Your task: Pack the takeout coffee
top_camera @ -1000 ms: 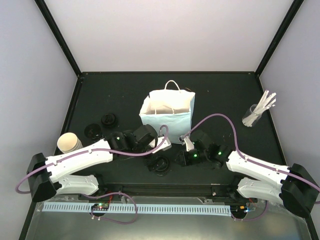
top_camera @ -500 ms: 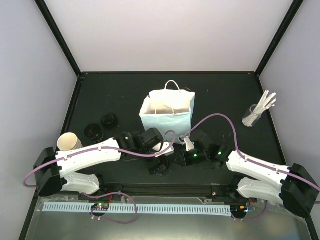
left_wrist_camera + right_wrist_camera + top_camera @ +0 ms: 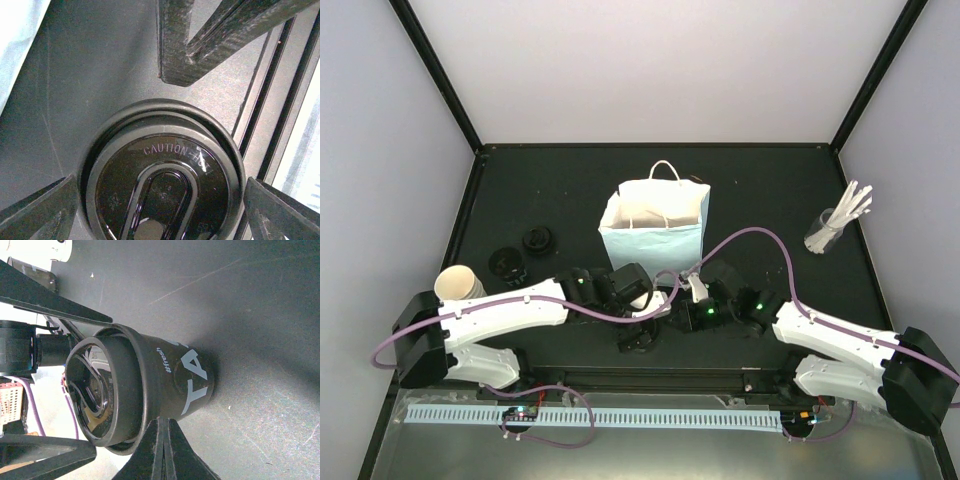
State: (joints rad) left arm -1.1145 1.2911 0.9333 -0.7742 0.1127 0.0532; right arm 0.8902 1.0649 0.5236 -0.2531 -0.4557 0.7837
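I've got the black table (image 3: 770, 190) w/ the blue bag (image 3: 655, 228) standing mid-table. L claw (image 3: 159, 181) hangs over the black cup (image 3: 170, 375), fingers spread wide either side of its lid (image 3: 165, 150), gripping nothing. R claw (image 3: 162, 432) is pinched closed and empty, tip at the cup's side; can't tell if it touches. Cup's upright nr the front edge, in front of the bag. Cream cup (image 3: 458, 284) far left, glass of sticks (image 3: 830, 230) far right, a loose lid and a dark cup nr the cream cup.
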